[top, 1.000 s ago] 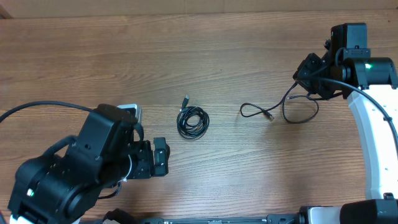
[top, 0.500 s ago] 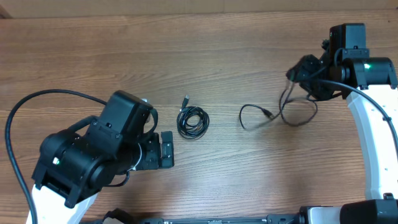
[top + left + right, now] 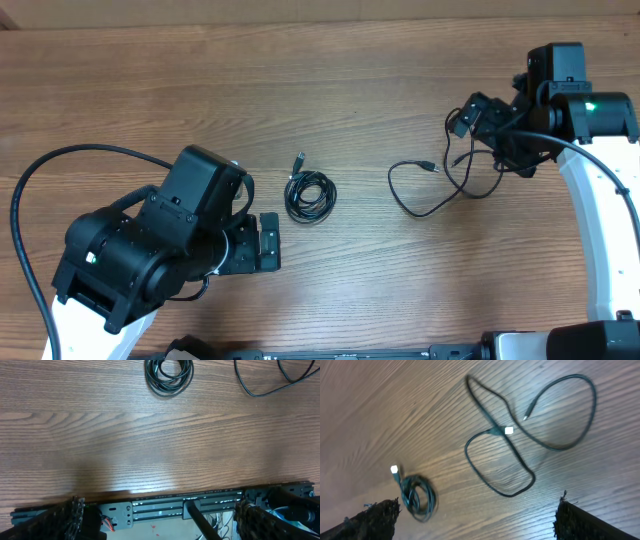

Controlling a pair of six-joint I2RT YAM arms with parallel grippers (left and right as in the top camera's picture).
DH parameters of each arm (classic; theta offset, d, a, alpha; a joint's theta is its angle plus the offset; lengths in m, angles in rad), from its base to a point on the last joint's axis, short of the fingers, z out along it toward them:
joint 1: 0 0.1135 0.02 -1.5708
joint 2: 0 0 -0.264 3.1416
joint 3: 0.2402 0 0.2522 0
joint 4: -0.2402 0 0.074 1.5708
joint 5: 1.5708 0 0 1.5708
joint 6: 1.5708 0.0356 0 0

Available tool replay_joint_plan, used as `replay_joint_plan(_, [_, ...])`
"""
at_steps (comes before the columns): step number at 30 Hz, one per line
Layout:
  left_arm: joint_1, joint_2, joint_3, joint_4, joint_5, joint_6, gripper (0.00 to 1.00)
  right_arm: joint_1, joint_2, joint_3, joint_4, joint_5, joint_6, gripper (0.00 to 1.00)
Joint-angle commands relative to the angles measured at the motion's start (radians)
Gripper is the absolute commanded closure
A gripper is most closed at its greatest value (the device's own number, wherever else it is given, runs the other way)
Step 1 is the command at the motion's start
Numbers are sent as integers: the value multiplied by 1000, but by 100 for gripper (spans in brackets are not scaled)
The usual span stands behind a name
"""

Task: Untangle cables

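Observation:
Two black cables lie apart on the wooden table. One is a tight coil (image 3: 310, 196) at the middle, also seen as a coil (image 3: 418, 498) in the right wrist view and a coil (image 3: 169, 374) in the left wrist view. The other, a loose cable (image 3: 437, 188), sprawls in open loops to the right, its plug (image 3: 509, 430) catching the light. My right gripper (image 3: 487, 138) hovers open above the loose cable's right end, and the wide-apart jaws of my right gripper (image 3: 480, 525) hold nothing. Left of the coil, my left gripper (image 3: 269, 243) is open and empty.
The left wrist view looks past the table's front edge (image 3: 160, 491) to a metal rail (image 3: 165, 509) below it. The white right arm (image 3: 600, 230) runs down the right side. A thick black arm wire (image 3: 40, 180) arcs at the left.
My right gripper went from shut on the loose cable to open, and the cable dropped and spread into wider loops. The left arm shifted right a second ago, then stayed.

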Motion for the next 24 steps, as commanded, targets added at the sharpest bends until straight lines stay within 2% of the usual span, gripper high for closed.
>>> replay_joint_plan(1, [-1, 2, 3, 4, 4, 24, 0, 42, -19, -23, 4, -68, -116, 0])
replay_joint_plan(4, [-1, 2, 3, 16, 4, 24, 0, 79, -18, -71, 32, -69, -115, 4])
replay_joint_plan(8, [-1, 2, 3, 18, 4, 24, 0, 140, -16, -155, 103, -69, -148, 28])
replay_joint_plan(11, [-1, 2, 3, 19, 4, 24, 1, 196, -1, -216, 164, -58, -218, 27])
replay_joint_plan(17, [-1, 2, 3, 18, 4, 24, 0, 254, 72, -301, 294, 42, -212, 28])
replay_joint_plan(19, [-1, 2, 3, 16, 4, 24, 1, 256, 109, -313, 320, 42, -212, 36])
replay_joint_plan(21, [-1, 2, 3, 13, 3, 24, 0, 257, 147, -315, 334, 36, -213, 51])
replay_joint_plan(24, [-1, 2, 3, 13, 0, 24, 0, 259, 200, -315, 344, 37, -233, 57])
